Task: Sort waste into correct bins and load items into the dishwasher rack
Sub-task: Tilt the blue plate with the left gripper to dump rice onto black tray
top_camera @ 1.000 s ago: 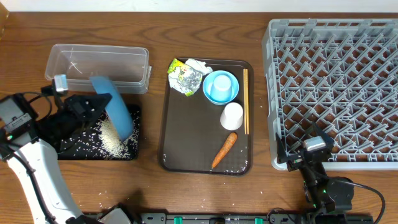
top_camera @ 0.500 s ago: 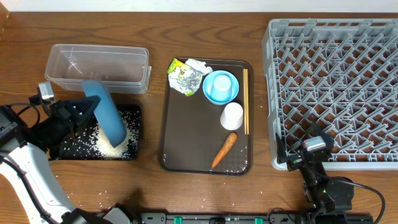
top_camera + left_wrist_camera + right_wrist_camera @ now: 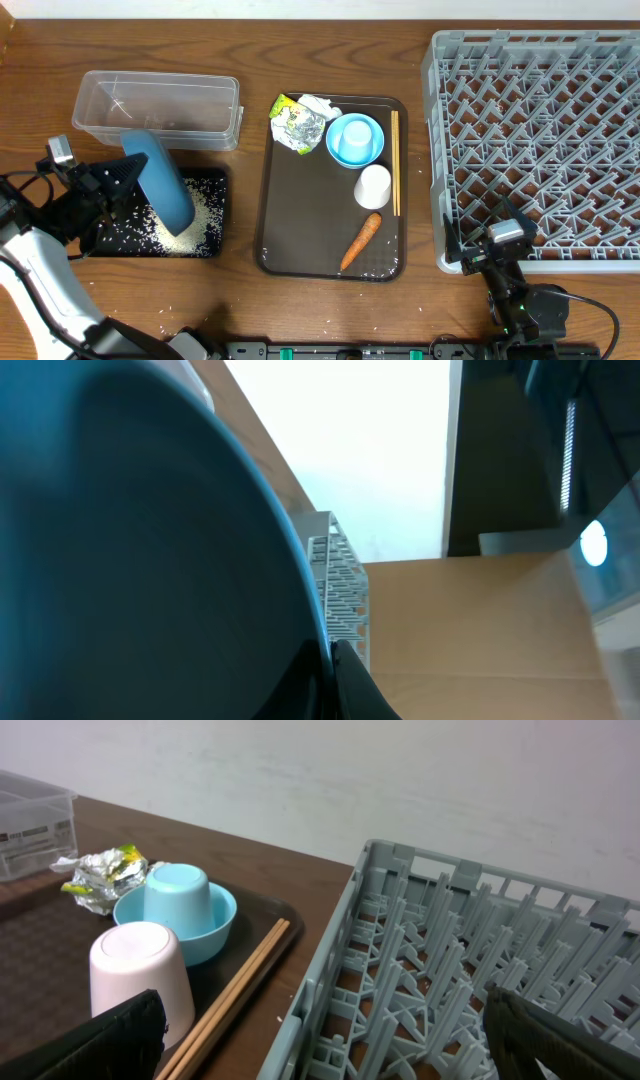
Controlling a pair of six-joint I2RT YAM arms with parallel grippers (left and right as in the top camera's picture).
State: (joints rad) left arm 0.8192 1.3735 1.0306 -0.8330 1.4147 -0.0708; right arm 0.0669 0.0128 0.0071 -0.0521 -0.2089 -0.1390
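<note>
Bearing the rack (image 3: 435,150), wooden table (image 3: 330,305) meets white wall (image 3: 400,770).

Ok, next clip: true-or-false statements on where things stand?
1. The left fingers hold the blue bowl tipped over the black tray. True.
2. The carrot lies in the clear tub. False: the carrot lies on the brown tray.
3. Rice lies in the black tray. True.
4. The chopsticks are in the rack. False: the chopsticks lie on the brown tray.
5. The right fingers grip the white cup. False: the right fingers are open, holding nothing.
</note>
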